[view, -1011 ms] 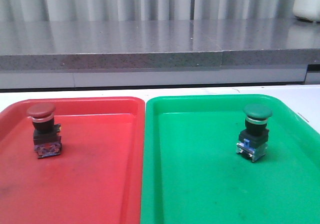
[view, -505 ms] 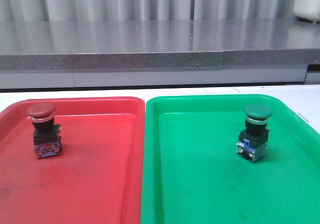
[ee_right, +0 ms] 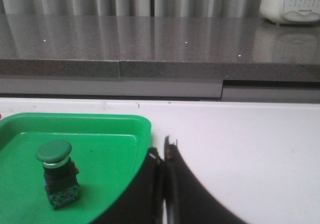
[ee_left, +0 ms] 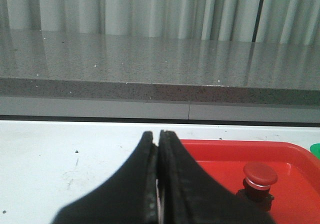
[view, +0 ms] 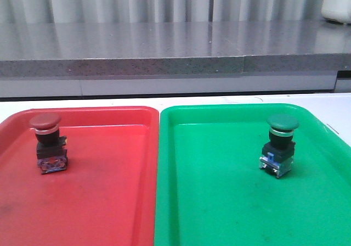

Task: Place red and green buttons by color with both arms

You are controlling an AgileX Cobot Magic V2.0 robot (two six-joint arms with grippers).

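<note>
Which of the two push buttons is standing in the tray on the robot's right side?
The green-capped button. It stands upright in the green tray on the robot's right, while the red-capped button stands in the red tray on the left.

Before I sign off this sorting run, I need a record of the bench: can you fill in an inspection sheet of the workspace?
Surface: white table, faint dark specks.
Job's things: red button upright in the red tray; green button upright in the green tray. Trays sit side by side.
Clutter: nothing seen.
End effectors: left end effector shut, empty, outside the red tray; right end effector shut, empty, by the green tray's rim. Neither shows in the front view.
Cables: nothing seen.
Surroundings: grey stone counter, pale curtain, white appliance on the counter.
</note>
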